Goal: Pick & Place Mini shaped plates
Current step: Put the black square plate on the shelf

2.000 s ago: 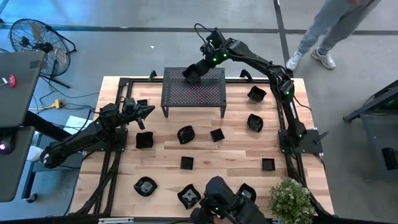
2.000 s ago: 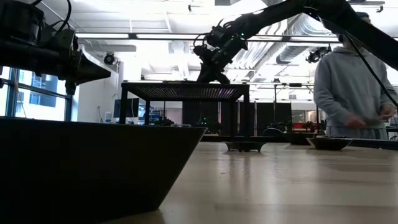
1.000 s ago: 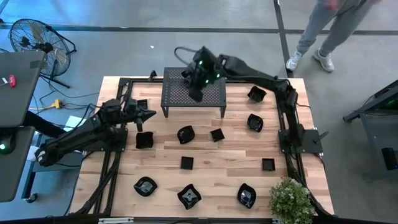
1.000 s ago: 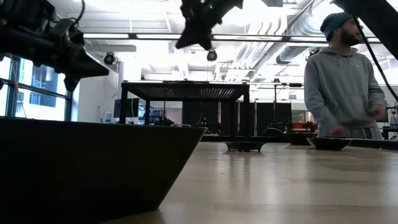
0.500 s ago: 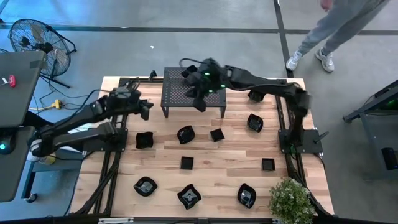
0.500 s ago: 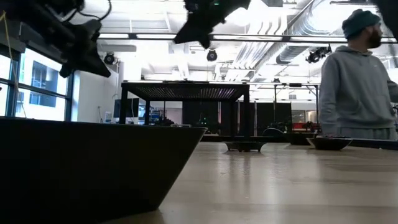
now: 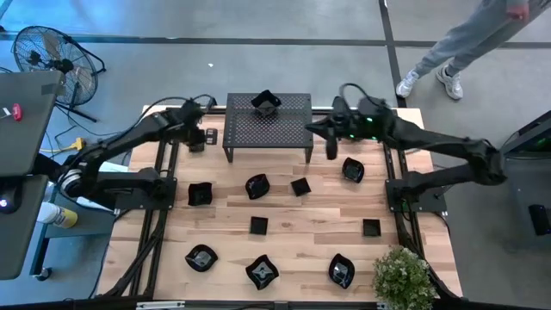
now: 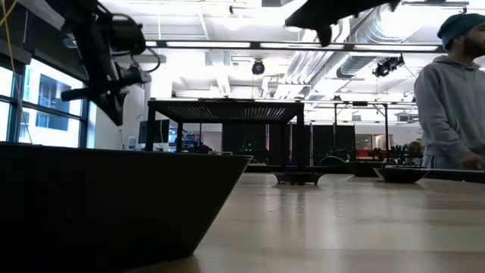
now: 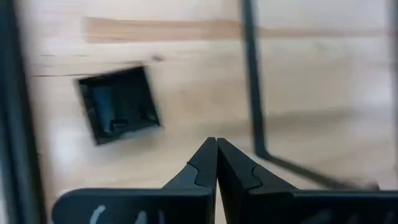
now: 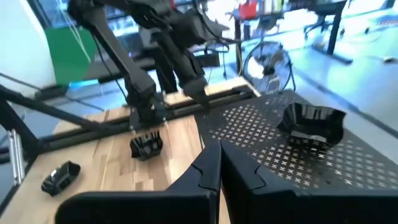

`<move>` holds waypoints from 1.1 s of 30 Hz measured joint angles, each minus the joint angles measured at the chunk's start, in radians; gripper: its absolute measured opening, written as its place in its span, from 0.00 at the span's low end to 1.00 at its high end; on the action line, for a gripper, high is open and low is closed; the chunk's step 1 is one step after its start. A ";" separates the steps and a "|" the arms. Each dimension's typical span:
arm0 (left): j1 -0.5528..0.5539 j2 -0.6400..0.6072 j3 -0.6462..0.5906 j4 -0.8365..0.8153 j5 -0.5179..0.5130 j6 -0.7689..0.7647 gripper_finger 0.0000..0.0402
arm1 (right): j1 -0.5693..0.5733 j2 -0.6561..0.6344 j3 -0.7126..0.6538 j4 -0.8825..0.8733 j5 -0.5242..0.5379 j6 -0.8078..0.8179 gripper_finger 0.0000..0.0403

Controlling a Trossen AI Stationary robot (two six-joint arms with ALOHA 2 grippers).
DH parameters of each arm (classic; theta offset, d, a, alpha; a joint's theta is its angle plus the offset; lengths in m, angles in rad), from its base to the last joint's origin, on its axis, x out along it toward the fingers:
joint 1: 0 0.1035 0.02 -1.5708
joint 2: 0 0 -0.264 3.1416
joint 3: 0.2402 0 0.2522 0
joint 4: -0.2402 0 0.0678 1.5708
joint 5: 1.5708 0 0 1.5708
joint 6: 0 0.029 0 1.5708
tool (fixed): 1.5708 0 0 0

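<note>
Several small glossy black mini plates lie on the wooden table, among them one (image 7: 256,185) in front of the rack and a square one (image 7: 196,142) at the far left. One wavy-rimmed plate (image 7: 266,103) rests by its base on top of the perforated black rack (image 7: 267,129); the right wrist view shows it too (image 10: 309,127). My left gripper (image 7: 205,120) is shut and empty, tipped down above the square plate (image 9: 118,112). My right gripper (image 7: 312,127) is shut and empty, held nearly level just right of the rack and pointing across it.
The rack stands on legs at the table's far middle. Dark frame rails (image 7: 168,164) run along both table sides. A potted plant (image 7: 403,275) sits at the near right corner. A person (image 8: 455,98) stands beyond the far right corner. A fan (image 7: 52,56) is off the left.
My right gripper has drawn back from above the rack toward the table's right edge, still shut, leaving the wavy plate in plain sight on the rack top. My left gripper has swung toward the far edge, come down a little and tipped from near level to pointing steeply down.
</note>
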 joint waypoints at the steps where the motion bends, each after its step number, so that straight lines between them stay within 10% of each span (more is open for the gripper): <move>1: 0.030 0.005 0.000 -0.002 0.010 0.000 0.02 | 0.000 -0.031 -0.020 0.002 0.003 0.001 0.00; 14: 0.211 0.159 0.001 0.055 0.114 0.020 0.28 | 0.000 -0.151 -0.089 -0.003 0.016 -0.030 0.00; 33: 0.128 0.416 0.000 0.169 -0.026 0.011 0.29 | 0.000 -0.150 -0.089 -0.001 0.047 -0.047 0.00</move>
